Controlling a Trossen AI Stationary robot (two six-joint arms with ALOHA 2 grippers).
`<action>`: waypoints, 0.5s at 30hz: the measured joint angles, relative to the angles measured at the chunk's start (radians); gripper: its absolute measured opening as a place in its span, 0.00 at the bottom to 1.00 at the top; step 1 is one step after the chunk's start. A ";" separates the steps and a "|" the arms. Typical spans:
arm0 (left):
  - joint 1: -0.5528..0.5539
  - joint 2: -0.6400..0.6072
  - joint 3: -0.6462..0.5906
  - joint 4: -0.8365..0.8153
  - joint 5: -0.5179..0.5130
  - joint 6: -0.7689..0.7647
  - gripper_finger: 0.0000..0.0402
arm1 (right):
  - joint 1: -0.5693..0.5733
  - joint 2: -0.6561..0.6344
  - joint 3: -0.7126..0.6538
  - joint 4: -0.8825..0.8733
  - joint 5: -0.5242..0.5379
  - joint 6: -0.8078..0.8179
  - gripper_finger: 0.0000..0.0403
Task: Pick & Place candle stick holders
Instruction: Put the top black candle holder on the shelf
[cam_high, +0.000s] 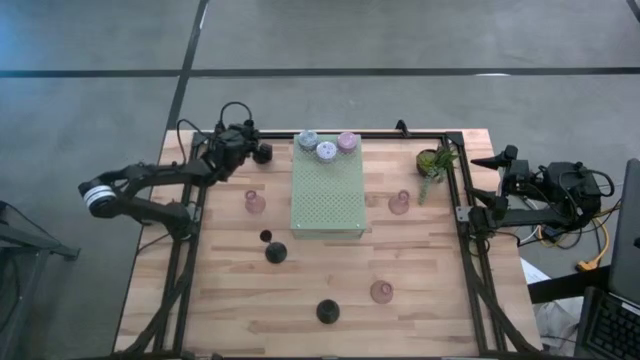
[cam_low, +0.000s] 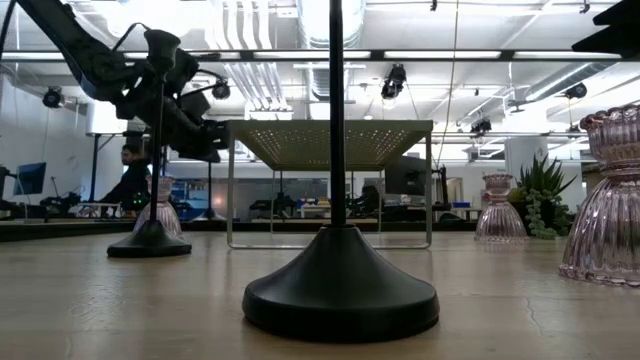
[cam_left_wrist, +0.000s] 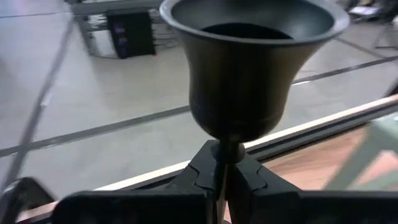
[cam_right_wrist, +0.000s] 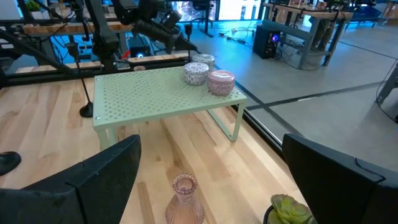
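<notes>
Black holder (cam_left_wrist: 239, 68): stiff, top-heavy, thin stem; left gripper (cam_left_wrist: 224, 177) clamped on the stem below the cup. Right gripper (cam_right_wrist: 211, 180) open, idle.

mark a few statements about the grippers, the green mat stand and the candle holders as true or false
1. The left gripper is shut on the thin stem of a black metal candle holder. True.
2. The right gripper holds a pink glass holder. False: it is open and holds nothing; the squat pink glass holder stands on the table.
3. Three pastel round holders sit on the pale green perforated stand. True.
4. The small green potted plant stands on the green stand. False: it stands on the wooden table, nearer the right arm.
</notes>
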 joint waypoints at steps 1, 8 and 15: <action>0.000 -0.013 0.000 -0.008 0.023 0.000 0.03 | 0.000 0.000 0.000 0.000 0.000 0.000 0.95; 0.005 -0.179 0.075 -0.230 0.206 0.048 0.03 | 0.000 0.000 0.000 0.000 0.000 0.000 0.95; 0.008 -0.305 0.327 -0.650 0.381 0.158 0.03 | 0.000 0.000 0.000 0.000 0.000 0.000 0.95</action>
